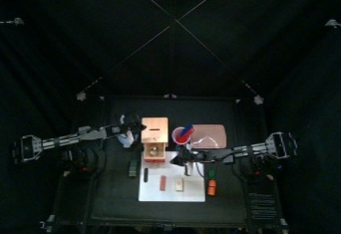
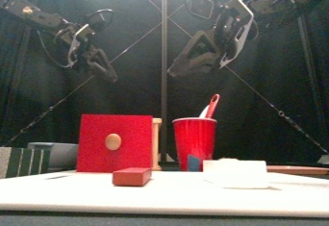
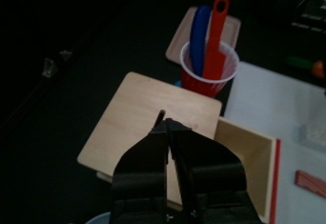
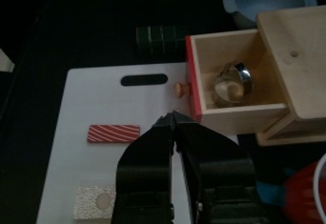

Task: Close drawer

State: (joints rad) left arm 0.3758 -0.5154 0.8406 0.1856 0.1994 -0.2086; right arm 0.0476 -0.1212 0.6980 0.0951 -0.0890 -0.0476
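Drawer [image 4: 235, 83] is standing open; we are holding right gripper [image 4: 170, 121] closed, empty, left gripper's [image 3: 166, 128] gap unreadable, risking shoving the box [image 3: 152, 123] instead.

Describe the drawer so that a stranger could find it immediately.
Find the light-tan wooden box near the table's middle, beside the red cup. The drawer sticks out of it toward the white cutting board; only it has a red front panel and stands open, small items inside.

The drawer [image 4: 230, 80] sticks out over the white sheet [image 4: 114, 123]. A red cup [image 2: 194, 143] stands just beside the box [image 3: 159, 123]. Above them the grippers hover.
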